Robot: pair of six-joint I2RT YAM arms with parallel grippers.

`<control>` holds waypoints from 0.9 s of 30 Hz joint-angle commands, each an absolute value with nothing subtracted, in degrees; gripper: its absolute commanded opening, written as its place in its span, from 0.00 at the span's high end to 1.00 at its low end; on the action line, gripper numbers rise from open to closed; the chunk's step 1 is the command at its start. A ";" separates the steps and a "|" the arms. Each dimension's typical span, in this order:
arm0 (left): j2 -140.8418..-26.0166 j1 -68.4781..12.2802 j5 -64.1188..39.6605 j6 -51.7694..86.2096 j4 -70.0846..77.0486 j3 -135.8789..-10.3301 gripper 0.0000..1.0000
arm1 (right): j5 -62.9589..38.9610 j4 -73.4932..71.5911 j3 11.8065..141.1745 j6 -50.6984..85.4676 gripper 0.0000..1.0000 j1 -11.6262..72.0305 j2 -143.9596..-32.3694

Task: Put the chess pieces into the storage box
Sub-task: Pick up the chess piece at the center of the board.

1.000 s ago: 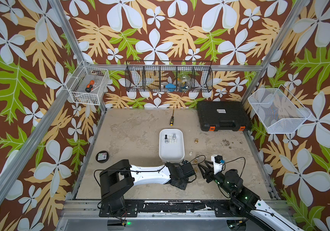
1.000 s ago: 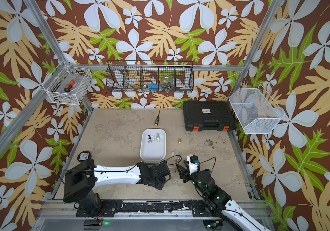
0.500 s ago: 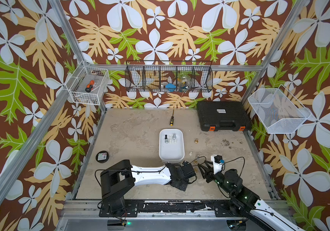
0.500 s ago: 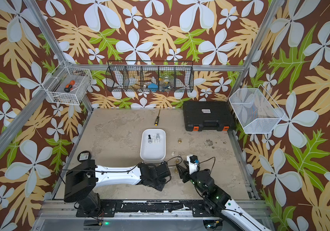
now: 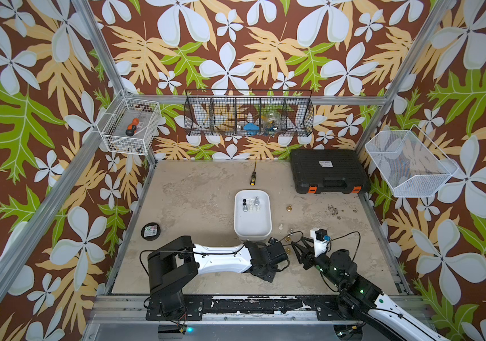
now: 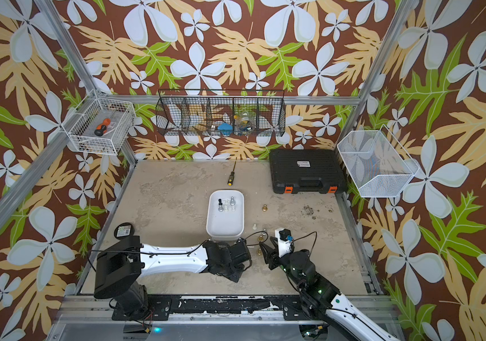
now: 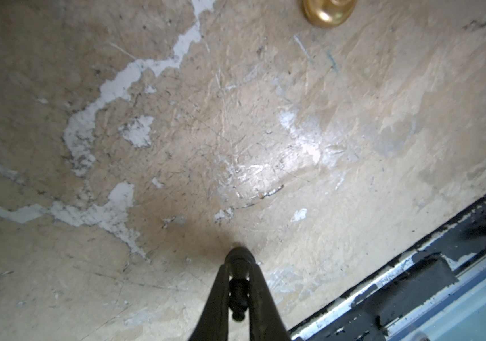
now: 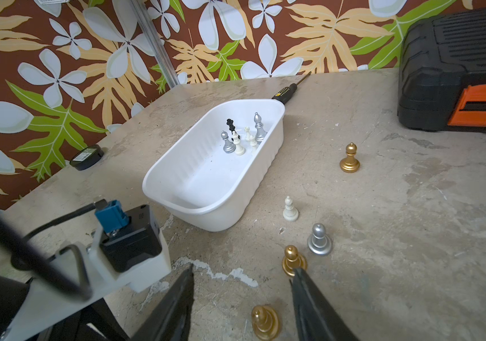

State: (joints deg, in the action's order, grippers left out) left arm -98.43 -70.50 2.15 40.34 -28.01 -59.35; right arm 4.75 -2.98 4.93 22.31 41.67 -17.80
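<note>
The white storage box (image 5: 252,226) (image 8: 200,183) stands mid-table and holds several chess pieces (image 8: 240,137) in black, silver and white. Just in front of the box, my left gripper (image 7: 237,265) points down at the table, shut on a small black chess piece (image 7: 238,295). My right gripper (image 8: 243,270) is open well above the table, with a gold pawn (image 8: 265,323) standing below its fingertips. Close by stand another gold pawn (image 8: 293,259), a silver pawn (image 8: 319,239) and a white piece (image 8: 290,209). A third gold pawn (image 5: 289,208) stands right of the box.
A black ribbed case (image 5: 328,171) with orange latches lies at the back right. A yellow-tipped screwdriver (image 5: 253,177) lies behind the box, and a round black tin (image 5: 151,231) sits at the left edge. Wire baskets hang on the walls. The front rail (image 7: 413,295) runs near my left gripper.
My left gripper's jaws have closed on the black piece and the arm has shifted slightly toward the front. The right arm has not moved.
</note>
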 commanded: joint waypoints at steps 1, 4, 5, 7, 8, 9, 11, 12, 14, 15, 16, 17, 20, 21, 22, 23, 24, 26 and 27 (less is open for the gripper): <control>-97.92 -70.58 3.21 40.12 -28.96 -59.70 0.87 | 5.26 -4.35 5.01 22.24 0.45 41.74 -17.84; -97.41 -70.58 4.33 39.58 -30.35 -60.95 0.88 | 5.29 -4.31 5.10 22.23 0.45 41.74 -17.93; -97.15 -70.58 4.82 39.26 -31.27 -61.85 0.89 | 5.32 -4.38 5.10 22.24 0.45 41.74 -17.93; -96.46 -70.57 6.05 38.53 -33.36 -63.98 0.89 | 5.36 -4.39 5.03 22.24 0.45 41.75 -17.94; -95.97 -70.50 7.00 38.13 -34.97 -65.14 0.89 | 5.38 -4.42 5.01 22.24 0.45 41.75 -17.92; -95.52 -70.30 7.45 37.66 -35.97 -66.24 0.89 | 5.36 -4.41 5.01 22.23 0.45 41.74 -17.97; -94.40 -68.96 7.82 36.10 -38.41 -68.83 0.89 | 5.36 -4.39 5.02 22.24 0.45 41.73 -17.87; -93.74 -67.95 7.65 35.32 -39.13 -69.64 0.89 | 5.36 -4.39 5.01 22.24 0.45 41.75 -17.84; -92.21 -64.37 7.49 33.28 -39.94 -71.54 0.89 | 5.27 -4.33 5.02 22.15 0.45 41.73 -17.67; -91.87 -62.85 8.22 32.08 -40.46 -72.51 0.89 | 5.36 -4.28 5.09 22.15 0.45 41.73 -17.50; -91.76 -60.85 9.40 30.63 -41.35 -73.99 0.89 | 5.37 -4.10 5.10 22.15 0.46 41.75 -17.20; -92.12 -58.88 10.44 29.03 -42.39 -75.57 0.89 | 5.43 -4.04 5.07 22.15 0.45 41.73 -16.85; -94.28 -52.69 10.99 24.31 -42.43 -78.49 0.89 | 5.61 -3.64 4.85 22.19 0.46 41.75 -15.68; -95.25 -50.74 10.98 23.27 -42.09 -79.02 0.89 | 5.60 -3.69 4.75 22.15 0.46 41.75 -15.28; -96.50 -48.78 10.81 22.30 -41.99 -79.76 0.89 | 5.69 -3.58 4.67 22.12 0.46 41.75 -14.98; -97.72 -47.08 10.91 21.29 -41.60 -80.21 0.89 | 5.68 -3.48 4.66 22.09 0.45 41.75 -14.86; -98.78 -45.80 11.08 20.61 -41.38 -80.56 0.89 | 5.62 -3.43 4.66 22.10 0.46 41.74 -14.86; -100.95 -43.15 11.64 19.44 -40.93 -81.59 0.89 | 5.54 -3.47 4.68 22.09 0.46 41.73 -14.86; -101.71 -42.18 11.71 18.99 -40.42 -81.94 0.89 | 5.50 -3.51 4.71 22.06 0.46 41.71 -14.86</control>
